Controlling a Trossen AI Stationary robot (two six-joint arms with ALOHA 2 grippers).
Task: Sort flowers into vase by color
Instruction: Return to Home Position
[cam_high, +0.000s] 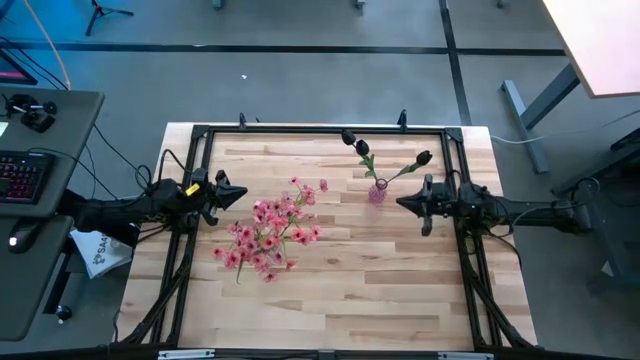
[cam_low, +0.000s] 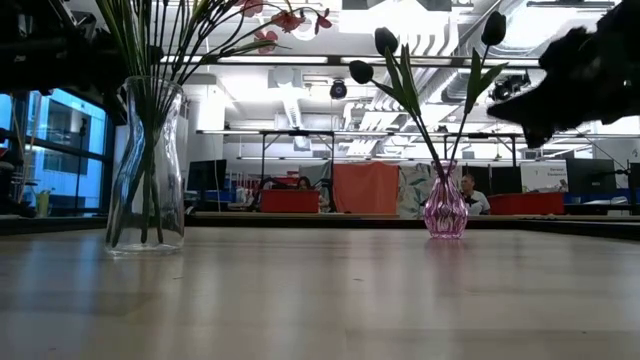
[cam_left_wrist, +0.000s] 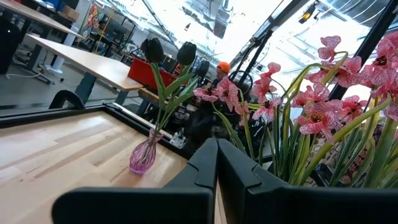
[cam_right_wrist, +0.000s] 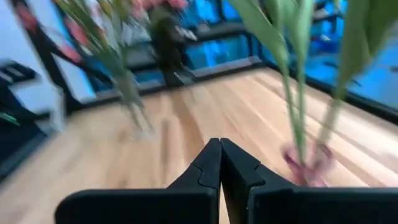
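A bunch of pink flowers stands with its green stems in a tall clear glass vase left of the table's middle. A tiny pink-purple vase holds dark tulip-like buds on green stems; it also shows in the low view and the left wrist view. My left gripper is shut and empty, just left of the pink bunch. My right gripper is shut and empty, just right of the small vase, and above table height in the low view.
A dark metal frame runs around the table's far edge and sides. The near half of the wooden table top is bare. A side desk with a keyboard stands off the table's left. People sit far off in the room.
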